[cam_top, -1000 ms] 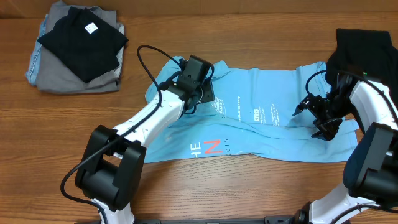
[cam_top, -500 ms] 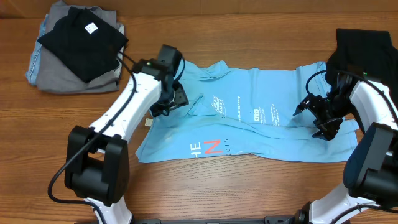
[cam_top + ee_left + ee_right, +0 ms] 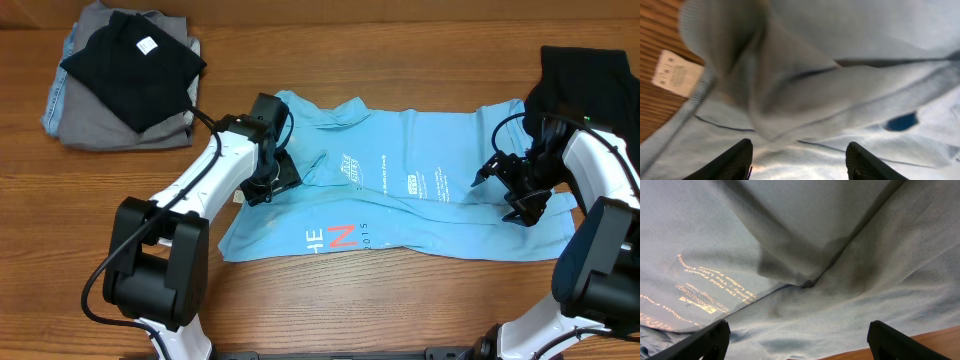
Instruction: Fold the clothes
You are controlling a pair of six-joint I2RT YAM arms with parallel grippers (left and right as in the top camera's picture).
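The light-blue T-shirt (image 3: 420, 205) is spread on the table (image 3: 400, 300), right of the folded pile (image 3: 120, 90). The left claw (image 3: 268, 182) and right claw (image 3: 512, 192) are held released over its ends. Edges probably need gripping next.

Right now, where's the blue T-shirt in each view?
Overhead: T-shirt spread flat across the middle of the picture.
Left wrist: fills the frame, bunched fold mid-picture.
Right wrist: fills the frame, creased.
Shared landmark: wooden table, top-left in left wrist, bottom-right in right wrist.
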